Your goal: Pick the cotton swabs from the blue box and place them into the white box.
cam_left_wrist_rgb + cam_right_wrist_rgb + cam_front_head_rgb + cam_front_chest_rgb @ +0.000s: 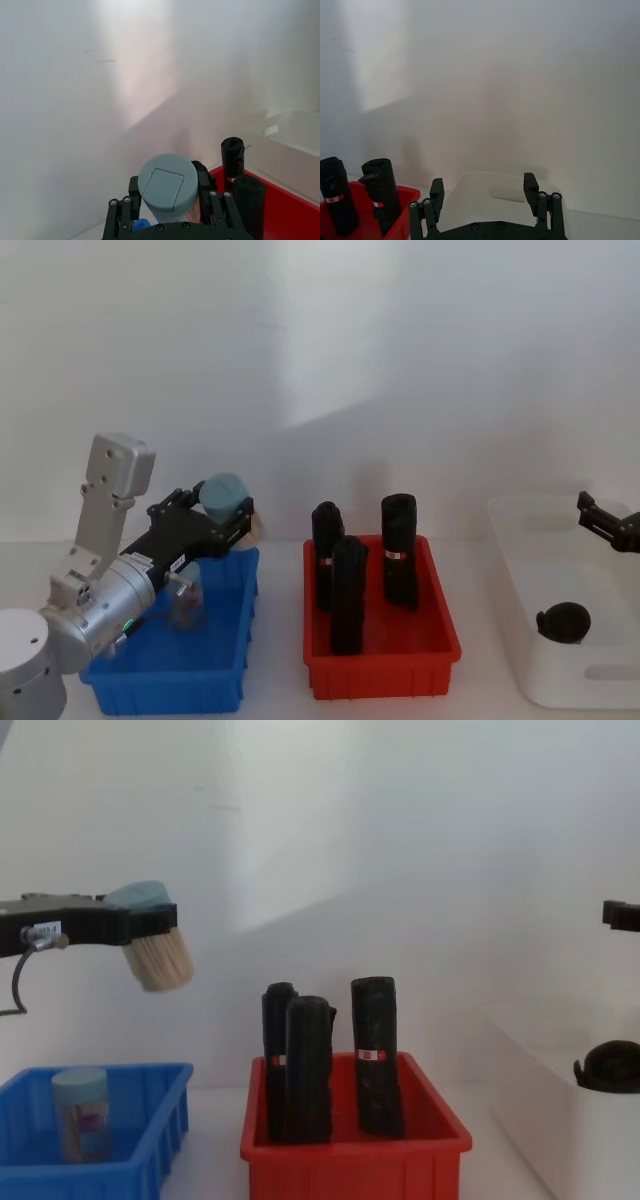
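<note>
The left gripper (222,512) is pinching a tilted cotton swab tub (158,962) near its cap above the blue box's (165,680) far right corner, risking a slip before the white box (560,680), where the right gripper (482,187) is hovering, jaws spread.

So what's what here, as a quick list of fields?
left gripper: shut on a cotton swab tub, held above the blue box
blue box: second tub standing inside
red bin: three black rolls, upright
white box: dark object inside
right gripper: open, raised by the white box
</note>
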Available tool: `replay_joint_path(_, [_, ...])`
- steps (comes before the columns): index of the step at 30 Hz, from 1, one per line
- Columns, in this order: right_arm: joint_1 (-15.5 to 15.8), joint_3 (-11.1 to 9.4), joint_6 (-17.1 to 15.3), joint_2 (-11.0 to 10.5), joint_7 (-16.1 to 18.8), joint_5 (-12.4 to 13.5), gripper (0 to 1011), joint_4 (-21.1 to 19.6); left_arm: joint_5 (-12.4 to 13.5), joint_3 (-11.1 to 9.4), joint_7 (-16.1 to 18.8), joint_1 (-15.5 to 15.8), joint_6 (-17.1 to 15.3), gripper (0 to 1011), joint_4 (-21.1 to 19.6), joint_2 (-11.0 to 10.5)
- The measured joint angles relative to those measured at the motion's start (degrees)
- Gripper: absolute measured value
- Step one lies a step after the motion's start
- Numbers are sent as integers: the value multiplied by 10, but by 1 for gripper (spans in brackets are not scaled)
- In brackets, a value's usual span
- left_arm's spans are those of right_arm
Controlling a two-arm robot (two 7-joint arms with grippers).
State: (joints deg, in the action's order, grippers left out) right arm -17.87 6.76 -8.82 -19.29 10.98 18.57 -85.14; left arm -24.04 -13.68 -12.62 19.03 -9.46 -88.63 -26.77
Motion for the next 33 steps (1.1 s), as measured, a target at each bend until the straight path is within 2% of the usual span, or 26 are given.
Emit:
replay_joint_path(5, [-2,2,2,0,15,0,1002,1,-15,0,-26,9,18,689,-3,7])
replay_joint_path(16, [-11,7,0,0,87,12,1002,8,-31,-12,-101,35,49,689,2,29])
replay_joint_path(25, [-20,14,-10,0,157,27,1002,18,-25,-31,-155,59,56,689,10,53])
replay_joint_path(30, [-28,17,-13,0,196,31,1002,26,-16,-39,-169,67,57,689,10,63])
replay_joint_path(33, [-32,20,-9,1,207,29,1002,30,-11,-44,-172,70,58,689,9,68])
